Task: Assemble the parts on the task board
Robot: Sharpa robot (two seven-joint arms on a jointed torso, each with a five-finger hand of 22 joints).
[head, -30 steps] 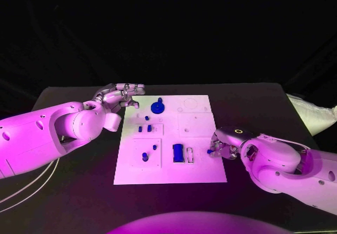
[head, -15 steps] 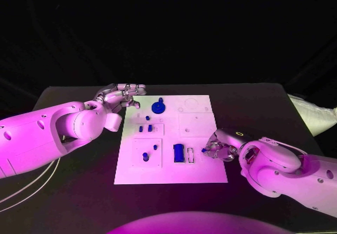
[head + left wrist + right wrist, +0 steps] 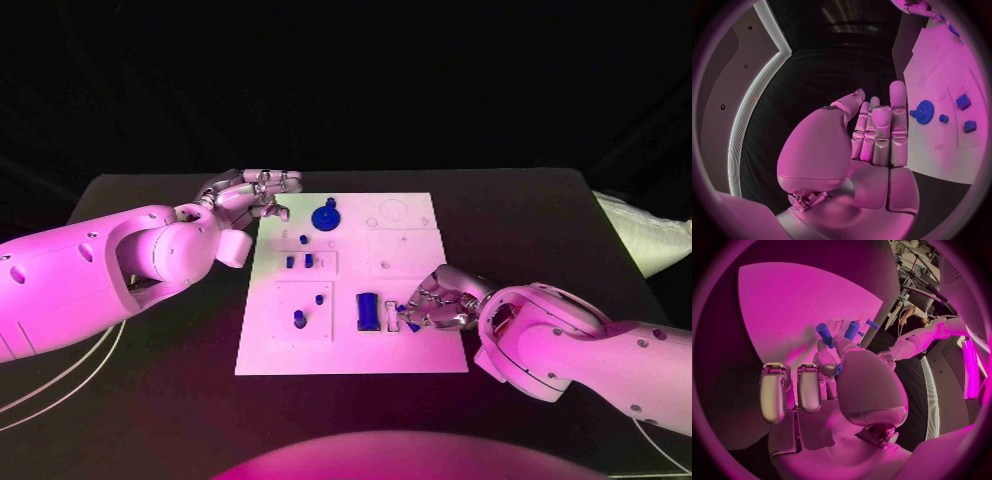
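1. Head view: the white rectangular task board [image 3: 353,345] lies mid-table. The right hand [image 3: 437,303] sits over its right edge, fingers curled around a small blue part [image 3: 414,324], beside the blue rectangular block [image 3: 368,312].
2. Left wrist view: the left hand [image 3: 873,135] is empty, fingers straight, beside the blue gear-shaped piece [image 3: 924,108].
3. Right wrist view: fingers pinch the small blue part [image 3: 838,369].

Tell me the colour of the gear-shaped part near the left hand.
Blue gear, clearest in the left wrist view.

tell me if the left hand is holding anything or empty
Empty. The left hand has its fingers straight and side by side, nothing in them, beside the task board's far left corner.
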